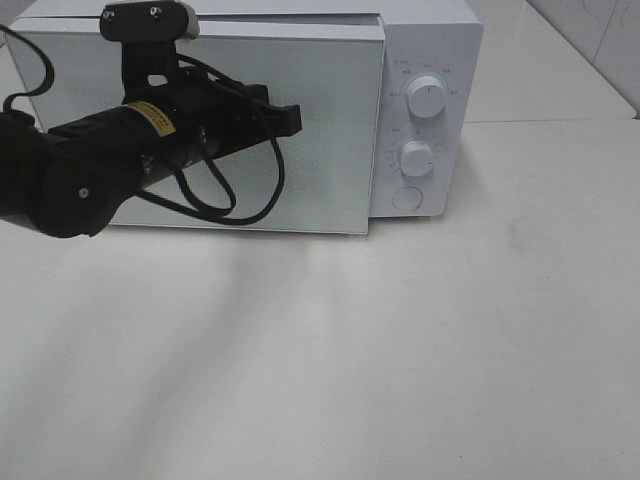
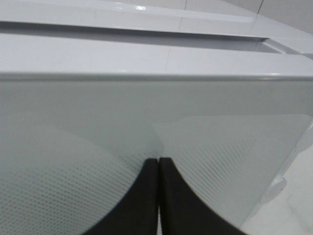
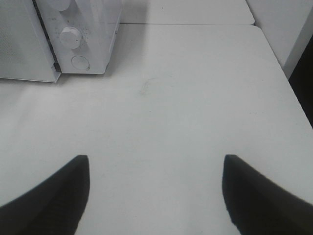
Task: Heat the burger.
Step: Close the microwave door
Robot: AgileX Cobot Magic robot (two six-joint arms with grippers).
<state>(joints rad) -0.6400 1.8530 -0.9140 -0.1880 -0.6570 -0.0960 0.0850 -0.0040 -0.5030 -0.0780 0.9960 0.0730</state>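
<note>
Seen with the black left gripper (image 2: 159,159) closed tight, fingers (image 2: 142,200) pressed together, tips right up against the frosted, dot-patterned door (image 1: 330,150) of the boxy white microwave oven (image 1: 440,40). Seen with the black right gripper (image 3: 156,159) spread wide, fingers (image 3: 68,186) well apart above the white tabletop (image 3: 195,98), the oven well ahead of them and off to one side. Cannot tell where the burger lies relative to either pair of fingers, hidden as it is from every view.

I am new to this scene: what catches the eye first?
A white microwave stands at the back of the white table. The black left gripper, shut, reaches in front of its door from the left. The right gripper hangs open over the table.
</note>
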